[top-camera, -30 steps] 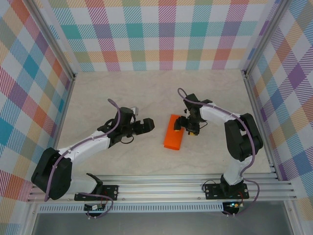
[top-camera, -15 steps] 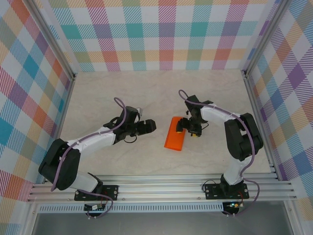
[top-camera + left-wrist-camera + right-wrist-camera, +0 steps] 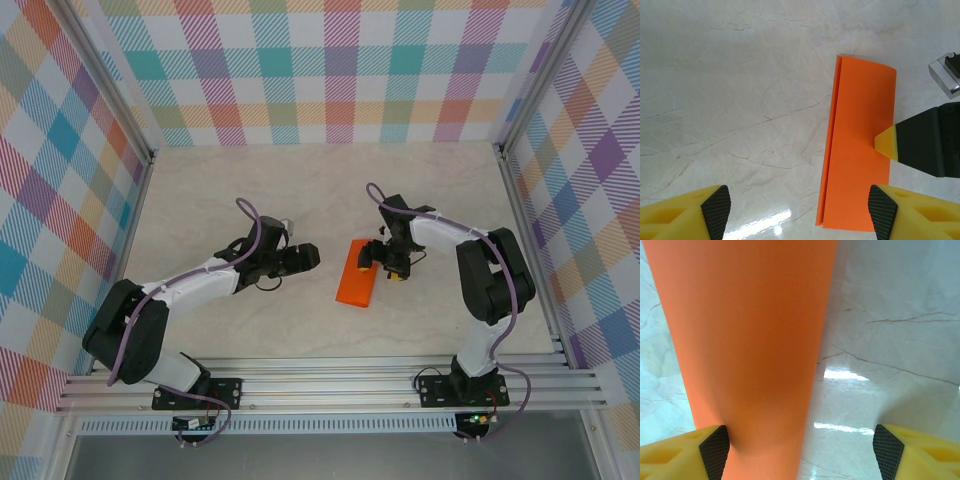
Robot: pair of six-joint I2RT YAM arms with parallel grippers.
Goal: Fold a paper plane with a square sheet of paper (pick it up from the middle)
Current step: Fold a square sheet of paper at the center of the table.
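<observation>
My left gripper (image 3: 305,258) hovers near the orange paper (image 3: 357,272), spread wide; my right gripper (image 3: 380,258) tips down on its edge, also spread.

The paper (image 3: 750,340) runs off the right wrist view's top and bottom; the right gripper (image 3: 384,262) covers part of its right edge.

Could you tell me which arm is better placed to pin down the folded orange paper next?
Probably the right: the right gripper is open at the paper edge, one fingertip touching it. The left gripper, also open, is apart from it.
</observation>
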